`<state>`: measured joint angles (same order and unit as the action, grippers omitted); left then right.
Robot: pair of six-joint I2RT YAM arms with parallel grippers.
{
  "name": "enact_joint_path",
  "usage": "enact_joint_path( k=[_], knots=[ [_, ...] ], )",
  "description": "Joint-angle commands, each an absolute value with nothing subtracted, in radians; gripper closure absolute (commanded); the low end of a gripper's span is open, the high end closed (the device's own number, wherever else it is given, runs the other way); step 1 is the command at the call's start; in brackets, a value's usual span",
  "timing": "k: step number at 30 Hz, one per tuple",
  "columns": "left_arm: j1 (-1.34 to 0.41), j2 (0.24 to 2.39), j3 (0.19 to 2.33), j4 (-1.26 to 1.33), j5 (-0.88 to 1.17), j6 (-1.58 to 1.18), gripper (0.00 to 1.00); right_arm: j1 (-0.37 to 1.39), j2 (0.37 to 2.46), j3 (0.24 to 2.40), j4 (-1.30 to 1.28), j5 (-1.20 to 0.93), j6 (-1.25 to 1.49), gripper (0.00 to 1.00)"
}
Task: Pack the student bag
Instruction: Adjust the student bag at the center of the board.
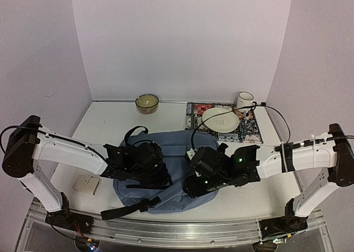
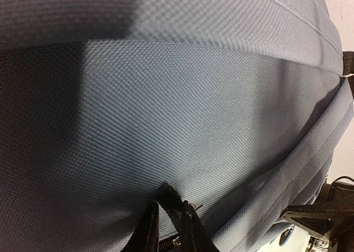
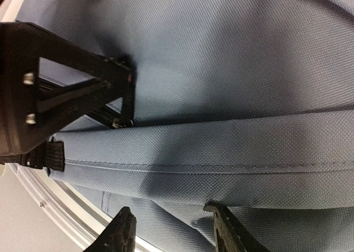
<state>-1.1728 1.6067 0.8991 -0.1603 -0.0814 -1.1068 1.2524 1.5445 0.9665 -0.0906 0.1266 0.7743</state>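
Note:
The student bag, blue-grey fabric with black straps, lies flat in the middle of the table between both arms. My left gripper rests on its left part. In the left wrist view the left gripper is shut on a black webbing tab by a zipper, against the bag's fabric. My right gripper rests on the bag's right part. In the right wrist view it is open, its fingertips just below a padded blue strap.
A brown bowl stands at the back. A patterned mat at the back right holds a cream plate and a white mug. A small white pad lies front left. A black cable runs to the right arm.

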Motion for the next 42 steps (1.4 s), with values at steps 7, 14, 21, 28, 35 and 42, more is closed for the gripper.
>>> enact_joint_path(
  k=[7, 14, 21, 28, 35, 42],
  knots=[
    [-1.176, 1.681, 0.923, -0.155, -0.105, -1.142, 1.0, 1.263, 1.451, 0.954, -0.092, 0.17, 0.773, 0.46],
    [-1.181, 1.643, 0.908, -0.135, -0.127, -1.137, 1.0, 1.259, 1.404, 0.998, -0.092, 0.206, 0.739, 0.32],
    [-1.2, 1.577, 0.868, -0.135, -0.125, -1.137, 0.95, 1.191, 1.544, 1.096, -0.092, 0.179, 0.693, 0.39],
    [-1.309, 1.549, 0.866, -0.134, -0.121, -1.153, 0.87, 1.167, 1.653, 1.18, -0.116, 0.149, 0.685, 0.47],
    [-1.423, 1.647, 0.951, -0.118, -0.086, -1.067, 0.85, 1.155, 1.658, 1.169, -0.126, 0.144, 0.684, 0.48],
    [-1.49, 1.651, 1.024, -0.099, -0.093, -0.928, 0.82, 1.152, 1.67, 1.142, -0.13, 0.095, 0.688, 0.48]
  ],
)
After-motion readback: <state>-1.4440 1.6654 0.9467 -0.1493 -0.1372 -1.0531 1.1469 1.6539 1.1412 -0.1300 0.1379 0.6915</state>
